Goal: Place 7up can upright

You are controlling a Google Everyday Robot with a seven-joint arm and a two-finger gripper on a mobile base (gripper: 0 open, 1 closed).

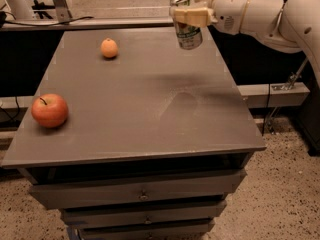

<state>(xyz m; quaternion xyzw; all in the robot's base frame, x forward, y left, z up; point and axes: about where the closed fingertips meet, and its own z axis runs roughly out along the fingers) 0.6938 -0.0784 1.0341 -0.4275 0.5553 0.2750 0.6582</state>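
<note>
The 7up can is a small silver can with green and white markings. It hangs nearly upright in the air above the far right part of the grey table. My gripper comes in from the right on a white arm and is shut on the can's upper half. The can's base is clear of the tabletop, and its shadow falls on the table below.
A red apple sits near the table's left edge. A small orange sits at the far left-middle. The table has drawers below its front edge. A dark shelf and cables run behind the table.
</note>
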